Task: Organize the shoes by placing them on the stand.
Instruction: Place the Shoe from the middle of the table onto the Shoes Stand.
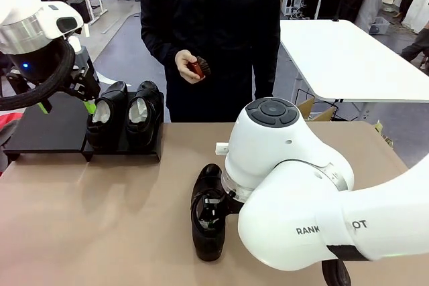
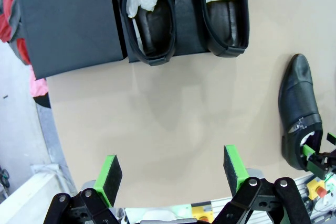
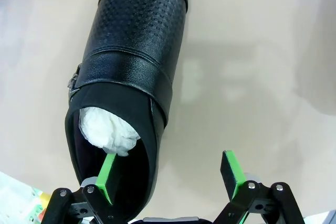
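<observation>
Your right gripper [image 3: 170, 174] stands spread astride the side wall of the buckled dress shoe [image 3: 131, 61], one green pad [image 3: 107, 177] inside its opening by the white paper [image 3: 107, 132] (nothing pinched). That shoe lies on the table [image 1: 100, 219] in front of the stand [image 1: 47, 128]. Two more shoes [image 1: 107, 122] sit side by side on the stand's right half: three shoes, one stand. Your left gripper [image 2: 173, 174] hangs spread and empty near the stand.

Shoe [image 3: 131, 61] toe cut off, stand [image 1: 47, 132] — partly hidden
</observation>
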Available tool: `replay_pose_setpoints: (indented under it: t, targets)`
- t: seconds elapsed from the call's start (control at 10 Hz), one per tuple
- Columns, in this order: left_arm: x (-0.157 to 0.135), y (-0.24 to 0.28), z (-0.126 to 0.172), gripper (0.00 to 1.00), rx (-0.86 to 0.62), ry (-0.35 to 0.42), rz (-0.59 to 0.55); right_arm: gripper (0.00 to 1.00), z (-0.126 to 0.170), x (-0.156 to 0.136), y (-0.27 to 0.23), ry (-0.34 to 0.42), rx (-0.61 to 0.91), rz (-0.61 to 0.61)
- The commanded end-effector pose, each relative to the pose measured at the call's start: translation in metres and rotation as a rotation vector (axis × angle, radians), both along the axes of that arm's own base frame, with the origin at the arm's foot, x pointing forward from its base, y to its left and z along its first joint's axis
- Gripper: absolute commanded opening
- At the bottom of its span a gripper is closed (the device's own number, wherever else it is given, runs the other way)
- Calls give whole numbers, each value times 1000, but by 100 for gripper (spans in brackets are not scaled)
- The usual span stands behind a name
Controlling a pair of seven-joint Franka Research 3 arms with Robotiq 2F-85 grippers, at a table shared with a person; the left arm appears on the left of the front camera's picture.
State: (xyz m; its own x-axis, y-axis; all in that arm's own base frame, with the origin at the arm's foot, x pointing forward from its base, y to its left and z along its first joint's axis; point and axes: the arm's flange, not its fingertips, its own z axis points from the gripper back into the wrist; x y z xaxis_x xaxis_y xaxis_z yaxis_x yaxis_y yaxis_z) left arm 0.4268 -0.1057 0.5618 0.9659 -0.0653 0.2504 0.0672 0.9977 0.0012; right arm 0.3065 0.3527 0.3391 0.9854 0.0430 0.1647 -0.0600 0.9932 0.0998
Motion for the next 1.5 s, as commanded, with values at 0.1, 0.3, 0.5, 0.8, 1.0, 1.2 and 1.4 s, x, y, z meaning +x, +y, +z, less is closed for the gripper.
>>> replay_pose_setpoints:
  t: [0.1,0.3,0.5,0.8,1.0,1.2,1.4]
  targets:
    - [-2,2,0,100,-3,2,2,100,-1,2,2,-6,17,-15]
    - [-2,2,0,100,-3,2,2,100,19,-15,-13,-68,-16,64]
    - [-2,2,0,100,-3,2,2,100,68,-25,-64,-198,-9,97]
    - [-43,-41,-6,100,-118,62,-10,100,97,-13,-141,-239,58,-86]
    - [-73,-91,-21,100,-207,143,53,100,93,-4,-153,-223,41,-158]
    - [-63,-79,-14,100,-153,117,5,100,125,13,-125,-257,47,-106]
    - [-73,-94,-20,100,-170,147,7,100,125,13,-125,-257,47,-106]
